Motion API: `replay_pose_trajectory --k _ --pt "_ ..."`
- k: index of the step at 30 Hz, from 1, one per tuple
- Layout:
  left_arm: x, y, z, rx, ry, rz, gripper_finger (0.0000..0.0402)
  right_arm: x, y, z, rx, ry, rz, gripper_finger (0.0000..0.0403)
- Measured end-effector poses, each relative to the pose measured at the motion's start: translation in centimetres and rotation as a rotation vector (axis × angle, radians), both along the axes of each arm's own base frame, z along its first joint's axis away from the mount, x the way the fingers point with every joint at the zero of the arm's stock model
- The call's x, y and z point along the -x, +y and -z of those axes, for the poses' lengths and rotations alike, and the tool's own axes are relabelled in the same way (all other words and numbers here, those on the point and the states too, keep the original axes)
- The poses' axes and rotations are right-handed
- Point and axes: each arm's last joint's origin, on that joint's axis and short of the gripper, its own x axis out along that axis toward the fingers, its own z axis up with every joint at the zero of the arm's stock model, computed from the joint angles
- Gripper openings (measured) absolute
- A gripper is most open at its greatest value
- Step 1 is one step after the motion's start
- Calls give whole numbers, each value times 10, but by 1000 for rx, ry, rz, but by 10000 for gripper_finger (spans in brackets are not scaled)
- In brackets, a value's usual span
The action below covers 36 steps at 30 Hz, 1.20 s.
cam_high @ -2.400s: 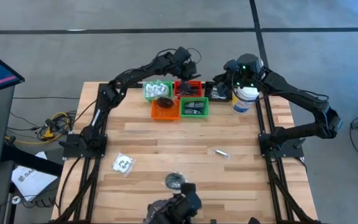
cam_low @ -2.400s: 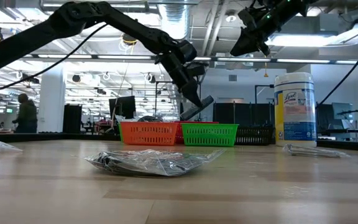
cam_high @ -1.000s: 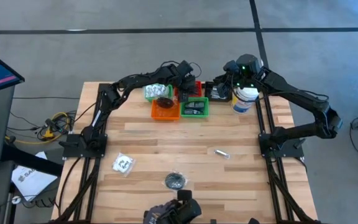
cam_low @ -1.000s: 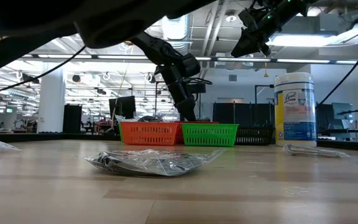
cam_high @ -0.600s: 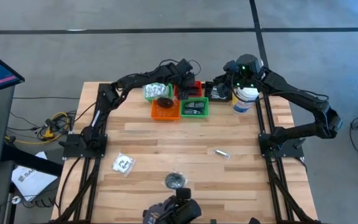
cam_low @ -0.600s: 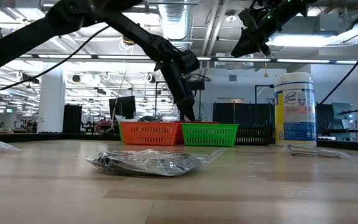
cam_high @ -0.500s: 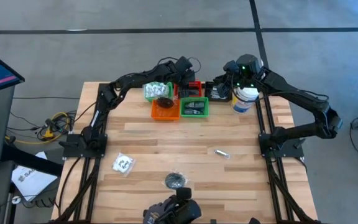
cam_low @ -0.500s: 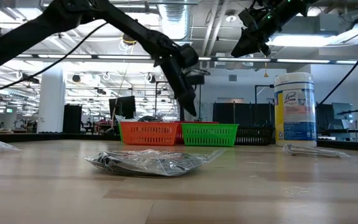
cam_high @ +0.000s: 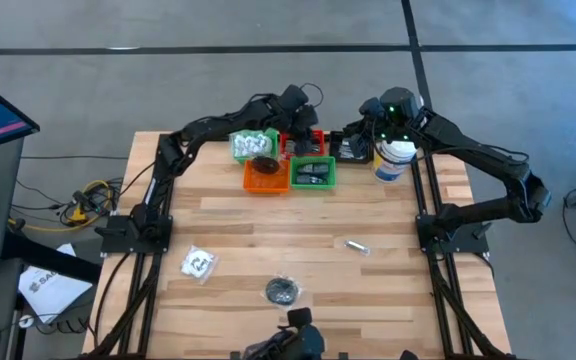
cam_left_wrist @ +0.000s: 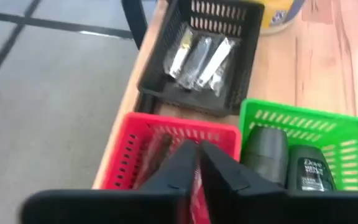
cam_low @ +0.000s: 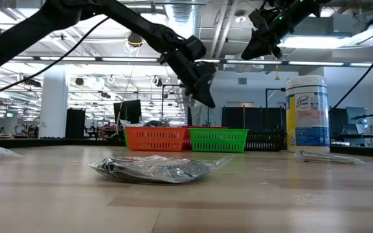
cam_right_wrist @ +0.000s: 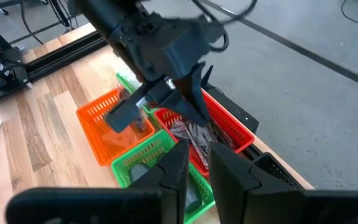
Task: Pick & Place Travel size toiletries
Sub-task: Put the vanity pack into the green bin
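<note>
My left gripper (cam_left_wrist: 197, 150) is shut and empty, hovering over the red tray (cam_left_wrist: 143, 154), which holds crumpled sachets (cam_right_wrist: 194, 134). In the high view it sits at the far edge (cam_high: 294, 127); in the low view it hangs above the trays (cam_low: 207, 100). My right gripper (cam_right_wrist: 196, 157) is slightly open and held high (cam_low: 248, 52) over the black tray (cam_high: 349, 150). A clear packet with white contents (cam_high: 198, 263), a black round piece in plastic (cam_high: 281, 291) (cam_low: 157, 168) and a slim silvery sachet (cam_high: 356, 245) lie flat on the near half of the table.
Trays cluster at the far edge: a green one with white packets (cam_high: 252, 146), an orange one (cam_high: 266, 176), a green one with dark grey ovals (cam_left_wrist: 278, 155), and a black one with silvery sachets (cam_left_wrist: 199, 56). A tall white canister (cam_high: 394, 160) stands at their right.
My left gripper has shifted a little over the red tray, ending at about the same height, and has tipped a little. The right arm and the items on the table have stayed put.
</note>
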Motion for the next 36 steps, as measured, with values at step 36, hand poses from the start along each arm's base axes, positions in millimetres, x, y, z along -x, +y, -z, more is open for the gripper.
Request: replay_pose_trajectory --k 36 --pt "9 52 86 471 -70 -296 1 0 -2 -1 7 -12 9 55"
